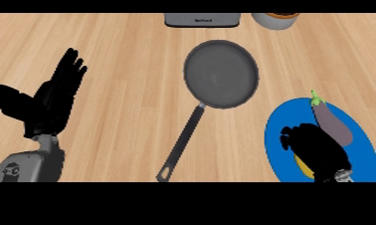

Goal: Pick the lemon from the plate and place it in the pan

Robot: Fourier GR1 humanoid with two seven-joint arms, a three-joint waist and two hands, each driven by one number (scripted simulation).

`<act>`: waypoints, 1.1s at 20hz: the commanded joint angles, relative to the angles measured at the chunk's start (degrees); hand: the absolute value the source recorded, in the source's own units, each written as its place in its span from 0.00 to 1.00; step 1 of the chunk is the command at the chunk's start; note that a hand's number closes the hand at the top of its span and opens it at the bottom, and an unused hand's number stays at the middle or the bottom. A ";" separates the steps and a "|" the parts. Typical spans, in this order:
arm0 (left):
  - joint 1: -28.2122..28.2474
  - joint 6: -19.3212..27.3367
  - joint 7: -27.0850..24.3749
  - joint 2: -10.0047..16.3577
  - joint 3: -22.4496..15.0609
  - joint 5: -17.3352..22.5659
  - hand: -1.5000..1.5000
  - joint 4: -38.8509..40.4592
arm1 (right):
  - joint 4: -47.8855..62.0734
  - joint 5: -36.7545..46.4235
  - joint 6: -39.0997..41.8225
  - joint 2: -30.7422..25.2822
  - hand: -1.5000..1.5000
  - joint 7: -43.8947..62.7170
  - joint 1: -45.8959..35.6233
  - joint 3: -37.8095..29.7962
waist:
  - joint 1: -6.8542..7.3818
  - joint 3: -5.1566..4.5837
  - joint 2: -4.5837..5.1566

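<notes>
— Where's the yellow lemon (pixel 302 165)?
— On the round blue plate (pixel 277 144), mostly hidden under the black right hand (pixel 317 148), fingers curled round it, purple aubergine (pixel 332 123) alongside.
— The left hand (pixel 55 97)?
— Resting, fingers straight. Farther off, the dark grey frying pan (pixel 220 73) sits apart.

Kitchen, wooden counter (pixel 110 35), pan (pixel 220 73), plate (pixel 283 129), eggplant (pixel 332 122)

Matte black left hand (pixel 50 100) with long slim fingers (pixel 72 64), grey metallic left forearm (pixel 29 165), black right hand (pixel 317 147), small silvery wrist piece (pixel 342 173)
</notes>
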 commanded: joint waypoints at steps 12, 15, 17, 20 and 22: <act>2.44 -0.84 -1.17 -1.51 0.99 -0.44 0.50 -0.47 | -3.69 0.55 -11.27 4.12 1.00 -3.50 5.39 -2.19 | -0.29 0.26 0.10; -0.56 -1.04 1.18 -0.52 0.09 -0.83 0.50 -0.68 | -0.49 1.46 -1.42 24.17 1.00 18.97 -3.52 -3.34 | 1.52 0.21 0.43; -0.56 -1.10 0.78 -0.99 0.19 -0.34 0.50 -0.41 | -0.23 -0.52 -3.07 26.05 1.00 25.18 -4.21 -5.60 | 1.63 0.27 0.78; -1.08 -1.40 0.88 -1.44 -0.92 -0.57 0.50 -0.77 | -0.83 1.21 -5.77 26.37 1.00 34.60 -9.13 -6.32 | 3.14 0.20 0.64; -1.46 -1.66 0.67 -1.62 -1.42 -0.72 0.50 -0.44 | -1.12 3.33 -7.20 26.48 1.00 41.32 -13.50 -5.35 | 4.47 0.03 0.71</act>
